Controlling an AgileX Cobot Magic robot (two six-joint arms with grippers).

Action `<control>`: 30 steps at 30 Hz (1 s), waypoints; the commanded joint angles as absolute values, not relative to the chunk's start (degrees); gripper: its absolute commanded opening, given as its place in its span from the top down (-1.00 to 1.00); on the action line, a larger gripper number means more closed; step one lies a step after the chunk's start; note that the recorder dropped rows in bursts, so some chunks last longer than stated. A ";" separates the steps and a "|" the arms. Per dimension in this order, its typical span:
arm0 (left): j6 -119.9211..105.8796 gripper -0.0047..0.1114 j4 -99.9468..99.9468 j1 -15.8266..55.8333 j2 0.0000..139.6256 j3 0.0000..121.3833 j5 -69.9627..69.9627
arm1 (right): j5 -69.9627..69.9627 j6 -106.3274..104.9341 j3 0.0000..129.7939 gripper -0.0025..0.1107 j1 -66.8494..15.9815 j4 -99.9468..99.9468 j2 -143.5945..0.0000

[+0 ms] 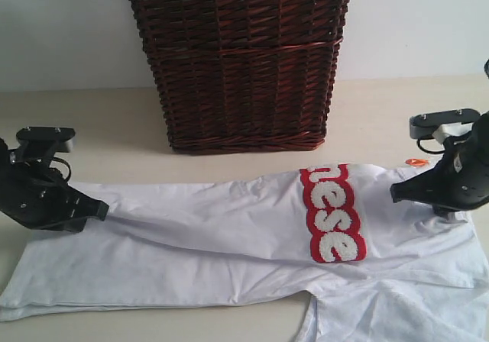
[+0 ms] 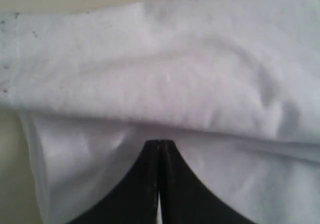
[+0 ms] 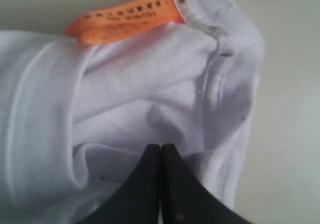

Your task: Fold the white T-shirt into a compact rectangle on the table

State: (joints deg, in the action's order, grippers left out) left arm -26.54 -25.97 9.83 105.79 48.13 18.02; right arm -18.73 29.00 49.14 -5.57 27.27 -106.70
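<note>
The white T-shirt [image 1: 214, 227] lies lengthwise across the table [image 1: 92, 120], its far long edge folded over toward the front. Its red chest band [image 1: 332, 212] with fluffy white letters faces up, right of centre. My left gripper [image 1: 102, 210] is at the shirt's left end, and the cloth draws into a ridge toward its tip. In the left wrist view this gripper [image 2: 159, 143] is shut on a fold of the shirt [image 2: 165, 74]. My right gripper [image 1: 395, 193] is shut on the shirt [image 3: 140, 99] near the collar, just below the orange neck tag [image 3: 125, 16].
A tall dark brown wicker basket [image 1: 237, 59] stands at the back centre against the white wall, close behind the shirt's far edge. One sleeve [image 1: 397, 315] spreads toward the front right corner. Bare table shows behind both grippers.
</note>
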 commanded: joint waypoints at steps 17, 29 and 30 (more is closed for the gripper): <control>-23.14 0.92 -13.40 3.97 107.61 49.94 31.49 | -24.19 27.16 50.24 0.96 0.00 25.38 -113.89; -44.04 0.92 -37.91 5.44 93.31 54.15 41.05 | -20.59 17.42 50.24 0.96 0.00 13.85 -103.39; -49.23 0.92 -39.69 6.38 93.04 54.15 44.14 | -20.70 17.27 50.24 0.96 0.00 13.85 -102.10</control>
